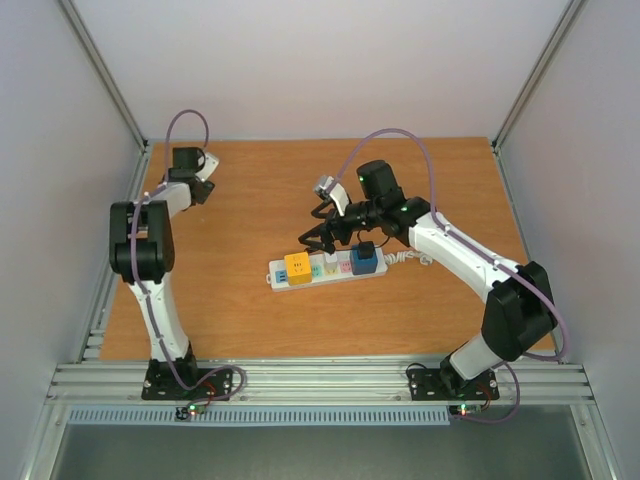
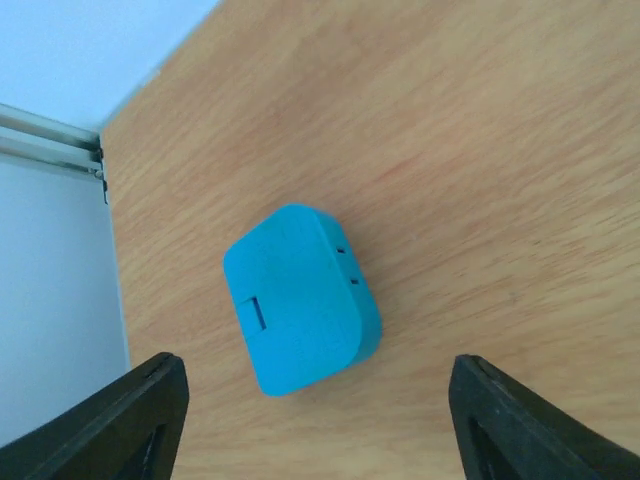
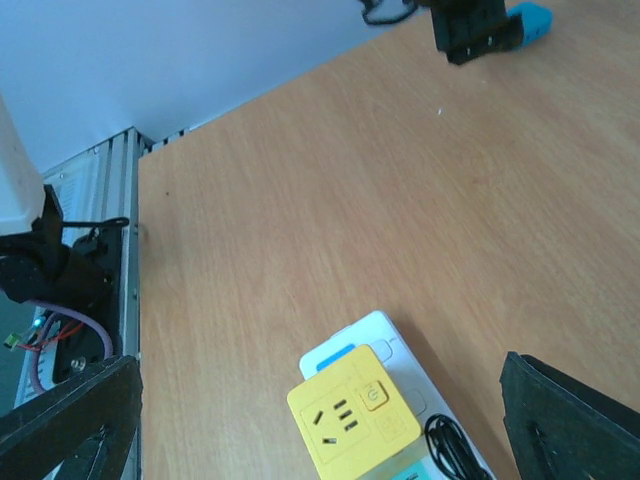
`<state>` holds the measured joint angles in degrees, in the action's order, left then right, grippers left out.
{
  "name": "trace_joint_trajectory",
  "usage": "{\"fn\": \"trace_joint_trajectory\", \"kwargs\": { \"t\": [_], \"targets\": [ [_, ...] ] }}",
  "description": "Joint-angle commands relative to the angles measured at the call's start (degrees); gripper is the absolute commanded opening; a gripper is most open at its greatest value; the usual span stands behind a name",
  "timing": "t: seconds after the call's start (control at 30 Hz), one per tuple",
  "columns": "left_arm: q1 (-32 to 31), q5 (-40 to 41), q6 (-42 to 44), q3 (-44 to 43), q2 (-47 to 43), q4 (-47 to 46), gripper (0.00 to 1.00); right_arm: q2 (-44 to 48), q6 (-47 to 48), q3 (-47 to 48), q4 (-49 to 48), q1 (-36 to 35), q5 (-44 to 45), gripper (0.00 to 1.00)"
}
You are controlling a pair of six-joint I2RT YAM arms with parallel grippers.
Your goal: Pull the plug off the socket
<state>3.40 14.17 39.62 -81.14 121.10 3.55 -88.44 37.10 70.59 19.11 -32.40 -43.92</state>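
Observation:
The socket is a long white power strip (image 1: 325,268) lying mid-table. A yellow cube plug (image 1: 298,268) sits in its left end and a blue plug (image 1: 365,258) in its right end. My right gripper (image 1: 318,240) is open just behind the strip. In the right wrist view the yellow plug (image 3: 350,420) and the strip's end (image 3: 372,333) lie between its spread fingers (image 3: 70,420), untouched. My left gripper (image 1: 203,165) is at the far left back, open. In its wrist view a loose blue plug (image 2: 300,300) lies on the table just ahead of its fingers (image 2: 150,420).
The strip's white cord (image 1: 410,258) coils at its right end under the right arm. A thin black cable (image 3: 450,450) lies on the strip beside the yellow plug. The aluminium frame rail (image 1: 120,240) runs along the table's left edge. White walls enclose the table.

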Motion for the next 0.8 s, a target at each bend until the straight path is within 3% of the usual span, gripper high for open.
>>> {"fn": "trace_joint_trajectory", "kwargs": {
  "t": [0.0,0.1,0.13,0.4,0.57,0.77],
  "targets": [
    [-0.1,-10.1,-2.3,1.4,-8.1,6.3,0.78,-2.4,4.0,2.7,5.7,0.1,-1.9,0.99],
    [-0.1,-18.0,-2.6,4.8,-13.3,10.0,0.98,-3.2,7.5,4.3,10.6,0.1,-2.0,0.99],
    [-0.1,-21.0,-2.5,6.3,-15.1,11.1,0.99,-3.4,8.9,4.9,12.5,0.1,-1.6,0.99],
    [-0.8,-43.5,-1.7,14.1,-27.6,22.5,1.00,-7.9,27.9,11.0,30.3,0.2,5.8,0.99],
    [-2.1,-51.1,-2.2,18.3,-33.8,25.0,1.00,-10.5,34.5,9.9,29.4,0.3,15.1,0.98],
    [-3.0,-56.9,-0.6,20.9,-37.5,28.9,1.00,-11.8,39.1,6.7,24.9,0.1,17.5,0.96]
  ]
}}
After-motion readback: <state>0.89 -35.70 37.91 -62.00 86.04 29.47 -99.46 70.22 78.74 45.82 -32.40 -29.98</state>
